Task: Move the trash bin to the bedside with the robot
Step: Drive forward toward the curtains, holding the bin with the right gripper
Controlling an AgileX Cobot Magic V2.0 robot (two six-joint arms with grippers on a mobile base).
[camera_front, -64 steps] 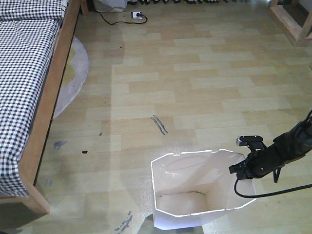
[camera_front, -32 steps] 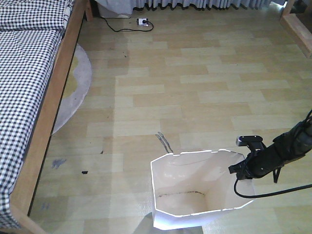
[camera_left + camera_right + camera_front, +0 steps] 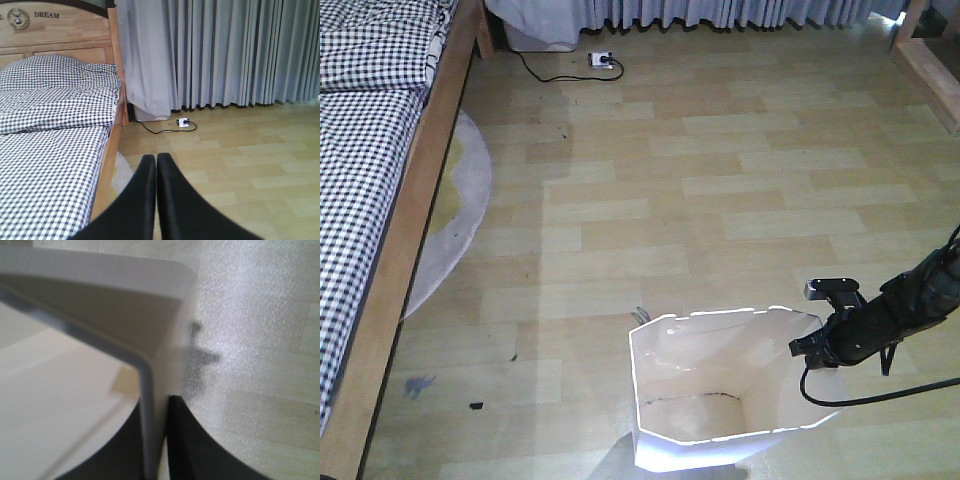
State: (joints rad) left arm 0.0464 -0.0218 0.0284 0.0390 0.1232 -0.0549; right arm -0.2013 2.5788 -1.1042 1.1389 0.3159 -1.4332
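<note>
I have the right gripper [image 3: 812, 350] clamped on the trash bin [image 3: 700, 370]. In the front-facing view it sits at the right-hand corner of the bin's angular rim, and the rest of the white bin spreads out to the gripper's left with its open cream inside facing up. The bin hangs from the gripper above the wood floor [image 3: 720, 200]. The bed [image 3: 405, 240] lies well apart from the gripper, far off to its left across bare floor, with a pale round rug [image 3: 455, 230] tucked against its frame.

The right wrist view gives me what the front one cannot: the thin bin wall [image 3: 150, 385] runs straight down between the two black fingers [image 3: 182, 440], one inside and one outside, both pressed to it. The right gripper [image 3: 156, 410] is squeezed onto that wall, though the picture is blurred at this range.

The left gripper [image 3: 155, 157] does not appear in the front view. Its own camera shows the two fingers pressed flat together with nothing between them. Beyond and to its left, I see the checked bedding [image 3: 50, 165], a pillow [image 3: 55, 70] and a wooden headboard [image 3: 55, 30] reading "DREAM". Ahead of it hang grey curtains [image 3: 225, 50], with a white power strip [image 3: 183, 121] and its black cable on the floor below.
</note>
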